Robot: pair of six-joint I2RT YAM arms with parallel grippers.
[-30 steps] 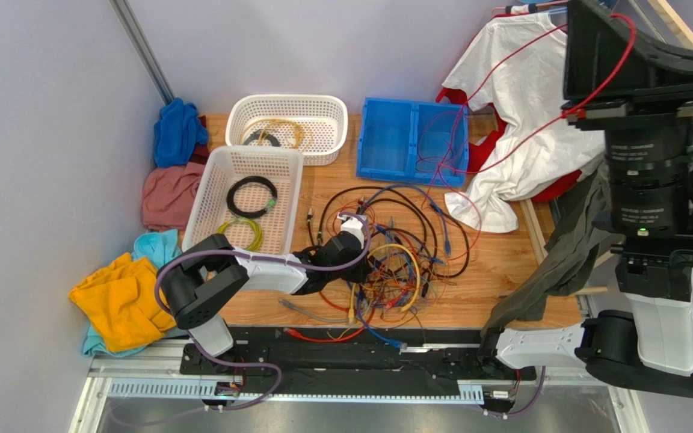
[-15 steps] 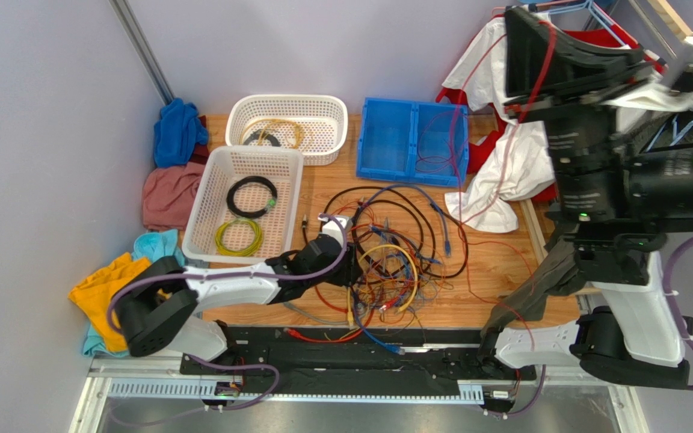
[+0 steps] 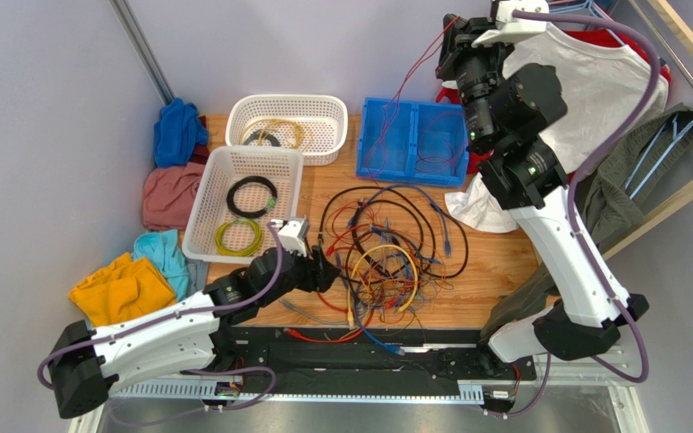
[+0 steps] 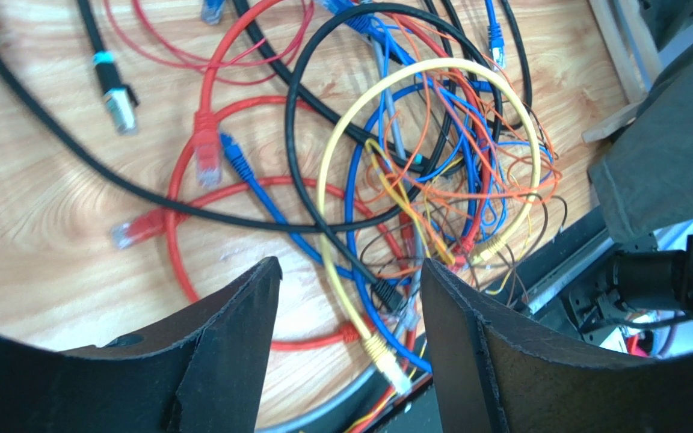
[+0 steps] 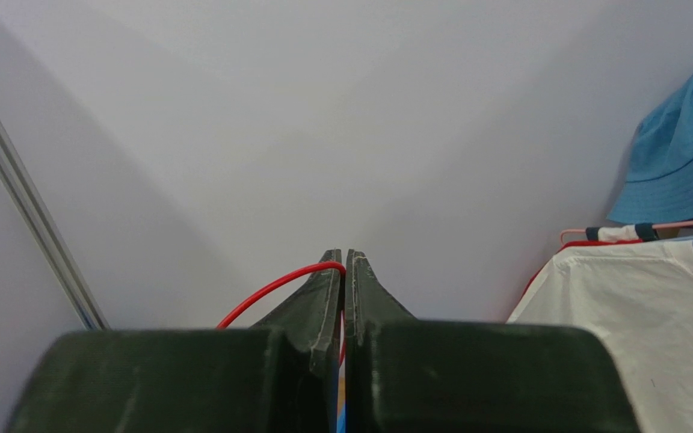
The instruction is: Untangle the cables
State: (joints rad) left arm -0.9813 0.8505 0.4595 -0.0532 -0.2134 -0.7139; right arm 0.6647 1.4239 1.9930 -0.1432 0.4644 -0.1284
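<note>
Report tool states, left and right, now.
Left tool: open, above the cables, holding nothing.
Right tool: closed on a thin red cable.

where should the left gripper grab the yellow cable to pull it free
Take the yellow cable just behind its plug, with the left gripper coming straight down, open fingers either side. That tail lies flat at the tangle's near edge, largely uncovered. The loop's far arc is laced with orange and blue wires.

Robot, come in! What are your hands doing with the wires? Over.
Left gripper open, hovering over the cables. Right gripper shut on a red wire, raised high. Wire trails down across the blue bin.
</note>
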